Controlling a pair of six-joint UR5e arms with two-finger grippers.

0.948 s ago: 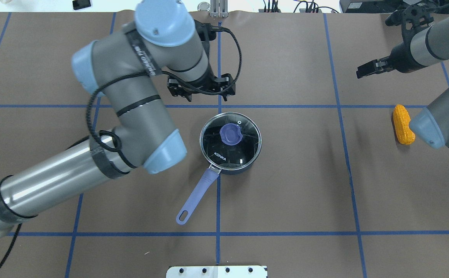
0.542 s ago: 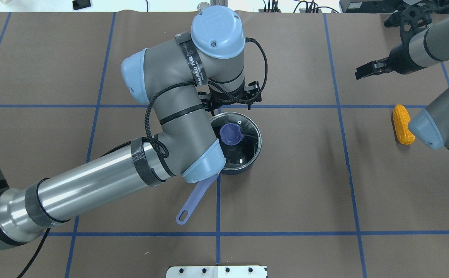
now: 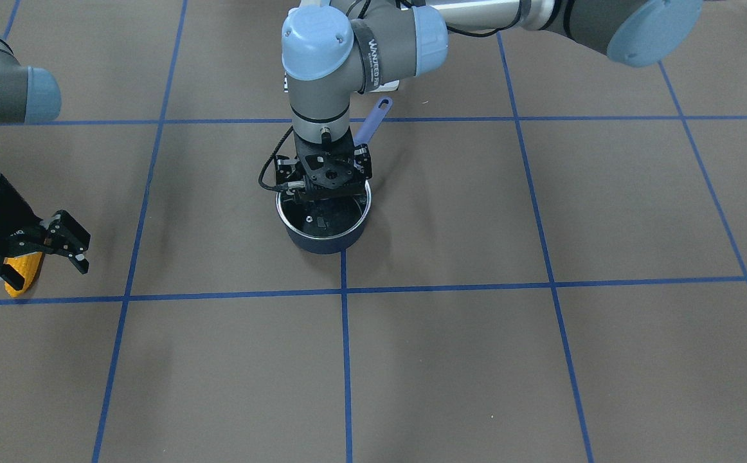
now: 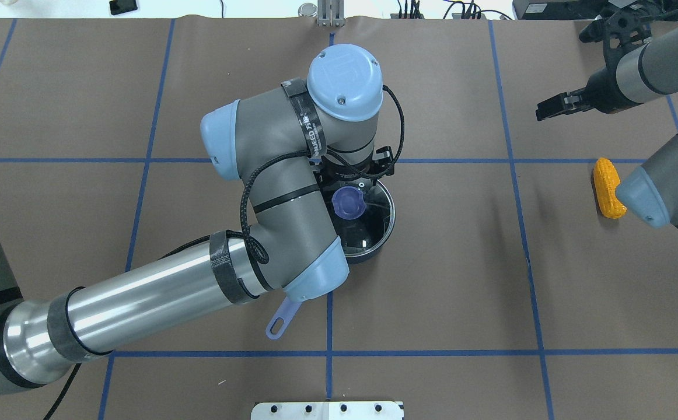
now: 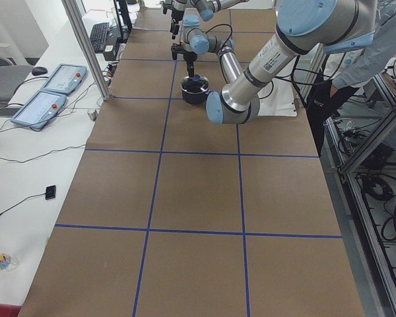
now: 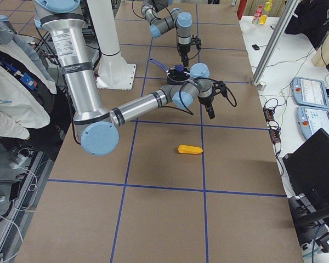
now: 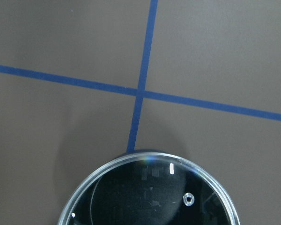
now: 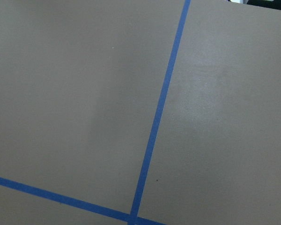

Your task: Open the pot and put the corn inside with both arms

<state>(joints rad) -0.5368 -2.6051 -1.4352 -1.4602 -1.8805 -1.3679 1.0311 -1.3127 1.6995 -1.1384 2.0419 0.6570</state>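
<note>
A dark pot with a glass lid and a purple knob stands mid-table, lid on. Its purple handle points to the near left. My left gripper hangs open just above the lid, fingers pointing down, over the lid's far half; my wrist hides it from overhead. The yellow-orange corn lies on the table at the right, and also shows in the front view. My right gripper is open and empty, raised above the table beyond the corn.
Brown table cover with a grid of blue tape lines. A white base plate sits at the near edge. My left forearm crosses the near-left area. Cables and devices lie along the far edge.
My left arm has swung right and brought its gripper from beyond the pot to above the lid. The right gripper has barely moved. Pot and corn have not moved.
</note>
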